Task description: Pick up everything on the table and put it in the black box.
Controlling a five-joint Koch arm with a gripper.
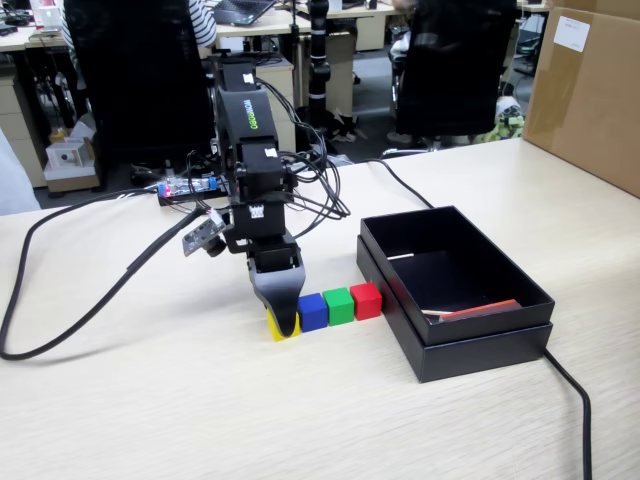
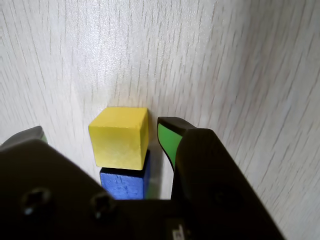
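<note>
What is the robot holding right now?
Nothing yet. Its open fingers sit on either side of the yellow cube, with gaps showing, and the cube rests on the table.

Setting: an office. The worktop (image 1: 150,400) is a light wood-grain desk surface. Beyond its far edge stand two black office chairs, one far left (image 1: 135,70) and one far right (image 1: 455,60), with further desks behind them; an open laptop (image 1: 245,10) sits on one. A drawer unit (image 1: 280,85) stands under a far desk. A large brown carton (image 1: 590,90) stands at the right edge. Grey floor between the desks.
</note>
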